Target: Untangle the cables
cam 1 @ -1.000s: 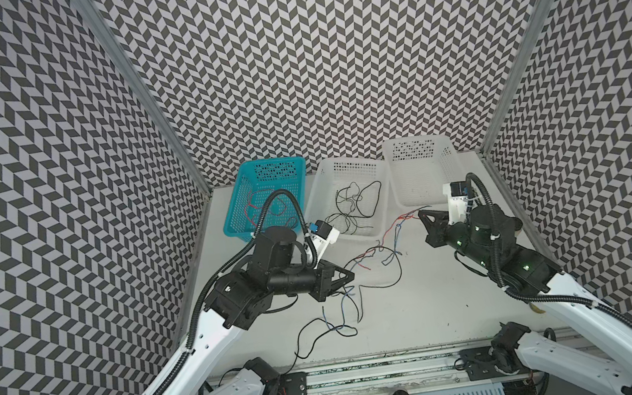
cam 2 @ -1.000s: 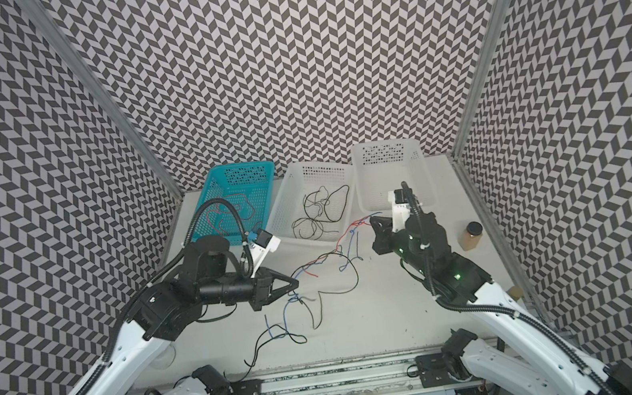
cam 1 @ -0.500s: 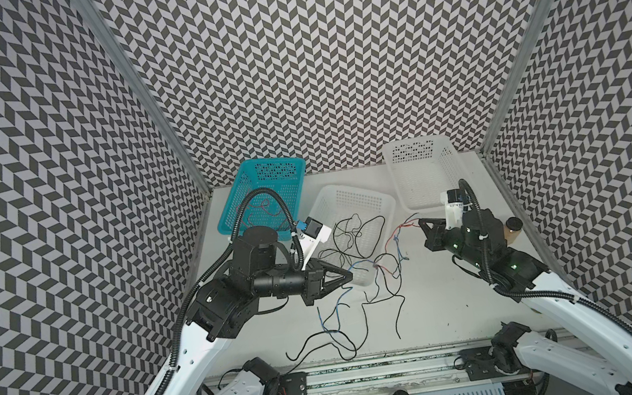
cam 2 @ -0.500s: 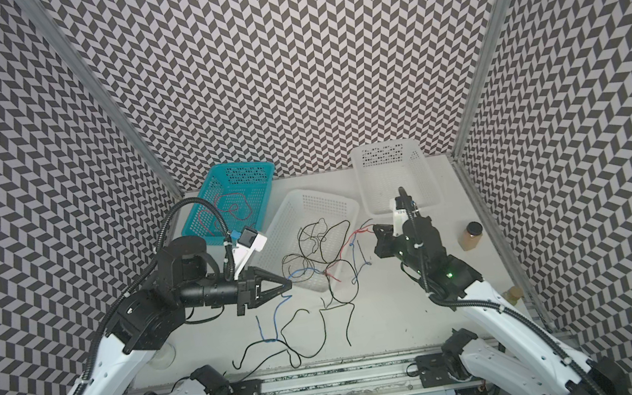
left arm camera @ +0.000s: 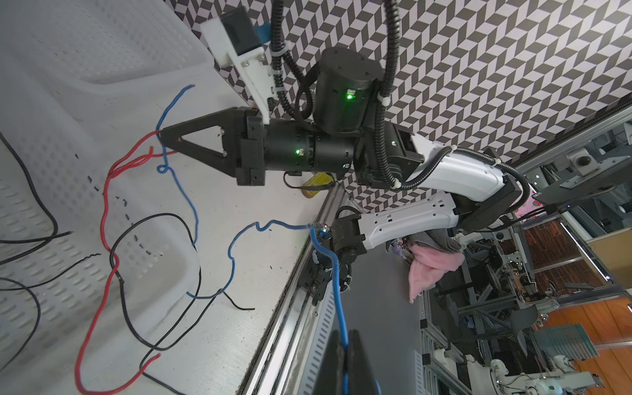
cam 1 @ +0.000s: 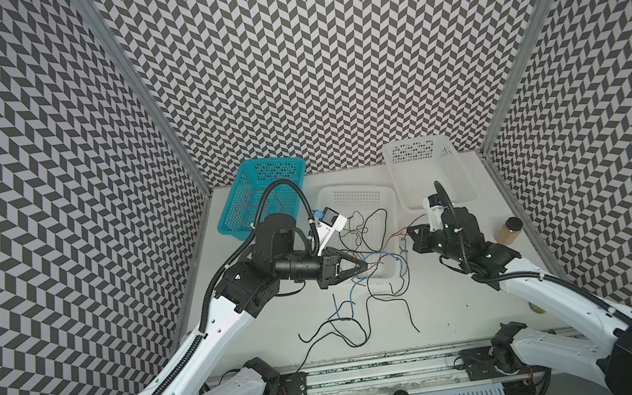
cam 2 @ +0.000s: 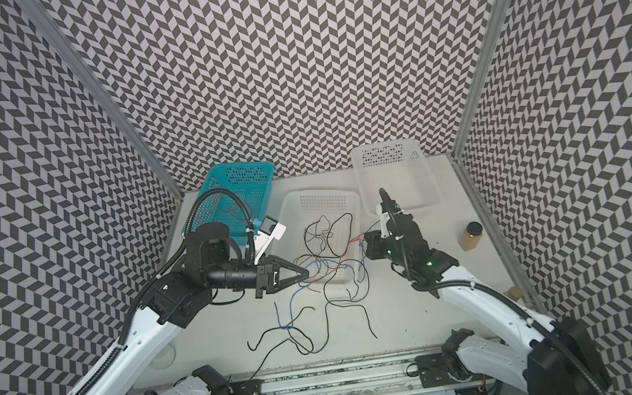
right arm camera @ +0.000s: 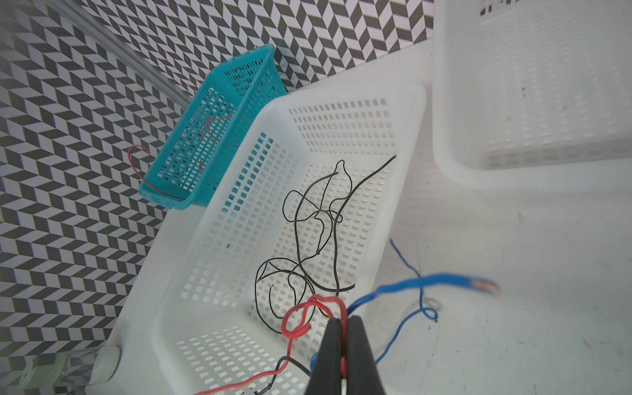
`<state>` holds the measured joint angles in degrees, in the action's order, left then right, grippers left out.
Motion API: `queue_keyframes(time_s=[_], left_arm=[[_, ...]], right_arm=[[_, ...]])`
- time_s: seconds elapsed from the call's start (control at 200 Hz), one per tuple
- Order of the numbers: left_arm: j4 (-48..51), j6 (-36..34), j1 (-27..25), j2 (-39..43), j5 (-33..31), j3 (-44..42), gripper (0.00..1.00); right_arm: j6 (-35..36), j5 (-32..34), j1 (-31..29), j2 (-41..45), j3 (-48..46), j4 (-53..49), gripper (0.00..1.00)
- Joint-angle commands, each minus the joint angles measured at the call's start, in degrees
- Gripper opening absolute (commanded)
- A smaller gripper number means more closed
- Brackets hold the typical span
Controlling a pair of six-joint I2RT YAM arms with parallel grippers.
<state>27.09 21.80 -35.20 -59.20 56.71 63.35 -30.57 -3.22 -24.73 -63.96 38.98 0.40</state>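
Left claw (cam 1: pixel 366 271) clamped on a blue cable (left arm camera: pixel 339 307); right claw (right arm camera: pixel 343 319) clamped on red and blue cables (right arm camera: pixel 325 300). Tangle (cam 1: pixel 375 256) stretches between both claws across the white basket's (cam 1: pixel 356 197) near rim, loose ends trailing on the desk (cam 1: pixel 467 303).

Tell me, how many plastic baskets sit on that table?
3: a teal perforated plastic basket back left, a white perforated plastic basket in the middle, another white basket back right. None seems hidden.
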Motion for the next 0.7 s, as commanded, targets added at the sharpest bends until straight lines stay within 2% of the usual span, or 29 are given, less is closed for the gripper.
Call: queue_keyframes(time_s=[0.0, 0.275, 0.696], left_arm=[[-2.65, -3.08, -0.13, -1.39, 0.7, 1.4, 0.0], [-3.39, -8.18, -0.04, -4.86, -1.84, 5.88, 0.0], [-15.81, -2.3, -0.7, -6.96, 5.45, 6.01, 0.0]], right_arm=[[-2.62, 0.25, -0.68, -3.12, -0.97, 7.63, 0.0], [-7.17, 1.82, -0.92, -13.06, -2.59, 17.25, 0.0], [-9.38, 7.65, -2.25, -25.22, 1.39, 25.78, 0.0]])
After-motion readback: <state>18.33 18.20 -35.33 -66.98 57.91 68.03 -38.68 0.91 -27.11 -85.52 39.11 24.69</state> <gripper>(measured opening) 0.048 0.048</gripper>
